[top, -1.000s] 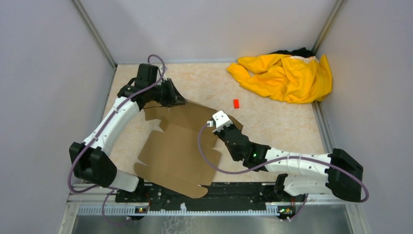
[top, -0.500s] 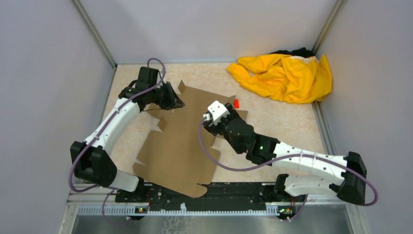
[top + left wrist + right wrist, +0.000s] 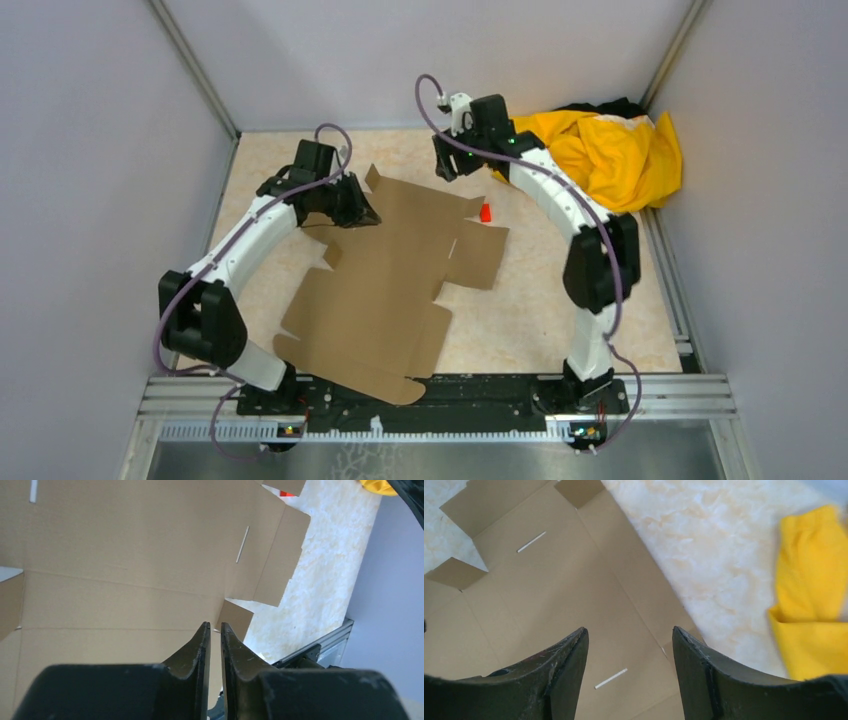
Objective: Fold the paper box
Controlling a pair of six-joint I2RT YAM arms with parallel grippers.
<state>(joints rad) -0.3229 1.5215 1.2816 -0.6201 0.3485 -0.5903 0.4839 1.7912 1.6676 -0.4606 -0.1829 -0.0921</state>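
Opened out as a single sheet, the paper box (image 3: 385, 280) lies on the desk (image 3: 560, 270), left of centre, its near edge at the arm bases. The left fingers (image 3: 197, 650) hang well above its far-left corner, nearly pressed together with only a thin slit between them. The right fingers (image 3: 694, 660) hang spread and empty above the far right part of the sheet, clear of it; a small red block (image 3: 485, 212) sits just beside the far right flap; a crumpled yellow garment (image 3: 600, 160) fills the far right corner, well apart from the box.
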